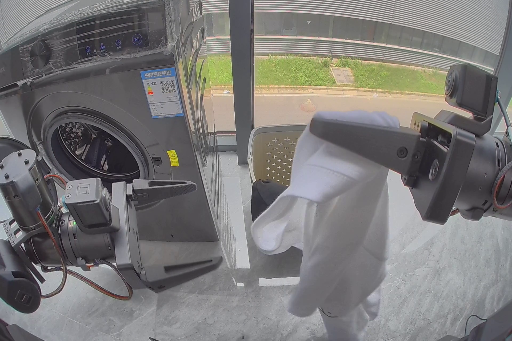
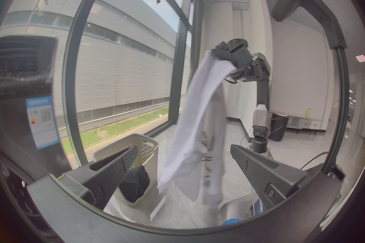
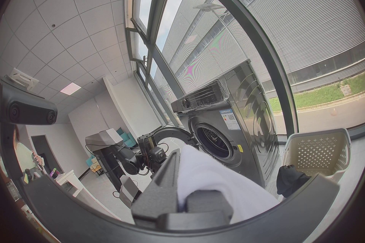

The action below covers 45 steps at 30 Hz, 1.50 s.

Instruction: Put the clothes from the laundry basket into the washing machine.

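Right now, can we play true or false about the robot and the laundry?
1. The right gripper holds a white garment. True.
2. The washing machine has its door shut. False: the door stands open.
3. The left gripper is carrying a sock. False: it is open and empty.
4. A dark garment hangs over the rim of the laundry basket. True.
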Motion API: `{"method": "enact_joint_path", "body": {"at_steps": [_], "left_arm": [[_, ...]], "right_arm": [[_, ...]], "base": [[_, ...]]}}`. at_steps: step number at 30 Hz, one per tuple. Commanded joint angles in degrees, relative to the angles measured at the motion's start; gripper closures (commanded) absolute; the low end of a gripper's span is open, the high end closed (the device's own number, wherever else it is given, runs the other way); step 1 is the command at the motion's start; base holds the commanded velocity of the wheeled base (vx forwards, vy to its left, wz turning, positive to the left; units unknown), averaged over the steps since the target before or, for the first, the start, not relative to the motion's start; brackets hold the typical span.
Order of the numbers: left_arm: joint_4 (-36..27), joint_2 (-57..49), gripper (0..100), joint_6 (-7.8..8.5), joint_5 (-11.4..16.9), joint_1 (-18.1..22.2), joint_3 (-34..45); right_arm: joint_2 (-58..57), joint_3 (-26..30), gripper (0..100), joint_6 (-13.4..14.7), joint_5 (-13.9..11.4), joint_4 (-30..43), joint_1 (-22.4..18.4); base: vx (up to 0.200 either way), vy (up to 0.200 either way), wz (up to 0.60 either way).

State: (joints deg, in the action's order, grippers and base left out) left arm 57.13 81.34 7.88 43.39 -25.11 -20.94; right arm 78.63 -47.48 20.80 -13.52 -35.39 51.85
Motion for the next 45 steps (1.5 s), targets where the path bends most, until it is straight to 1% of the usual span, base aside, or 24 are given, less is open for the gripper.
{"method": "enact_joint_path", "body": {"at_steps": [1, 7, 9, 10, 16, 24, 32, 35, 37, 38, 39, 41, 45], "left_arm": [[1.76, 3.65, 0, 2.94, 0.21, -2.13, -0.24], [3.08, 6.73, 0, 3.73, 0.47, -1.87, -0.24], [3.26, 7.26, 0, 3.73, 0.47, -1.69, -0.24], [3.78, 7.61, 0, 3.73, 0.47, -1.69, -0.24], [4.05, 6.91, 0, 3.81, 0.56, -3.01, -0.15], [4.49, 6.99, 0, 3.73, 0.47, -7.32, -1.29], [4.49, 9.72, 0, 3.64, 0.38, -7.32, -4.11], [4.49, 9.54, 0, 3.64, 0.47, -7.41, -4.37], [4.57, 9.28, 0, 3.64, 0.56, -7.49, -4.28], [4.57, 9.1, 0, 3.64, 0.56, -7.49, -4.28], [4.57, 8.84, 0, 3.64, 0.56, -7.49, -4.28], [4.57, 8.4, 0, 3.64, 0.65, -7.49, -4.28], [4.57, 8.4, 0, 3.64, 0.65, -7.67, -4.37]], "right_arm": [[-0.06, -0.07, 100, 0.12, -0.1, -0.03, 0.36], [0.03, -2.09, 100, 0.3, -0.19, -0.03, 0.45], [0.03, -2.53, 100, 0.3, -0.28, -0.03, 0.45], [0.03, -3.05, 100, 0.3, -0.81, -0.03, 0.45], [-0.06, -3.76, 100, 0.3, -0.89, -0.03, 0.45], [0.21, -4.81, 100, 0.56, -0.89, -0.03, 0.54], [0.21, -4.99, 100, 0.65, -0.72, -0.03, 0.54], [0.3, -4.99, 100, 0.74, 0.25, -0.03, 0.18], [0.47, -4.81, 100, 0.74, 1.92, -0.03, -0.08], [0.82, -4.81, 100, 0.65, 3.59, -0.03, -0.87], [1.26, -4.81, 100, 0.65, 4.38, -0.03, -1.66], [1.7, -4.9, 100, 0.47, 4.82, -0.03, -2.72], [1.88, -4.99, 100, 0.3, 5.17, -0.03, -2.89]], "base": [[0.0, 0.0, 0.0], [0.0, 0.0, 0.0], [0.0, 0.0, 0.0], [0.0, 0.0, 0.0], [0.0, 0.0, 0.0], [0.0, 0.0, 0.0], [0.0, 0.0, 0.0], [0.0, 0.0, 0.0], [0.0, 0.0, 0.0], [0.0, 0.0, 0.0], [0.0, 0.0, 0.0], [0.0, 0.0, 0.0], [0.0, 0.0, 0.0]]}}
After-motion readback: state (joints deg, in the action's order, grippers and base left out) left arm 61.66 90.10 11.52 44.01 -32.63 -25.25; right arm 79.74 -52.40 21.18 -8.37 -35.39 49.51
